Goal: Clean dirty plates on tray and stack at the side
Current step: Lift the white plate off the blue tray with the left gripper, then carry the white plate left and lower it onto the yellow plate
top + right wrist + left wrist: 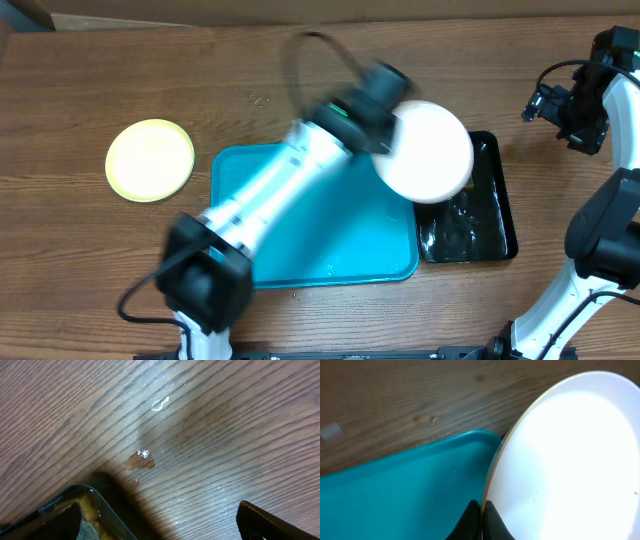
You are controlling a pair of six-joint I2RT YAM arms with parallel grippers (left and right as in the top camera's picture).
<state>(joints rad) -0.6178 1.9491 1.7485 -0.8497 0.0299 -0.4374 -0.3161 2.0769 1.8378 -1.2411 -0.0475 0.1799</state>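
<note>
A white plate hangs tilted over the right edge of the turquoise tray and the top of a black tray. My left gripper is shut on its rim; the left wrist view shows both black fingers pinching the plate's edge, with a tiny red speck near the plate's right side. A pale yellow-green plate lies flat on the table to the left of the tray. My right gripper is at the far right, open over bare wood, holding nothing.
The black tray, with dark wet contents, lies right of the turquoise tray; its corner shows in the right wrist view. A small wet stain marks the wood. My left arm crosses the turquoise tray diagonally.
</note>
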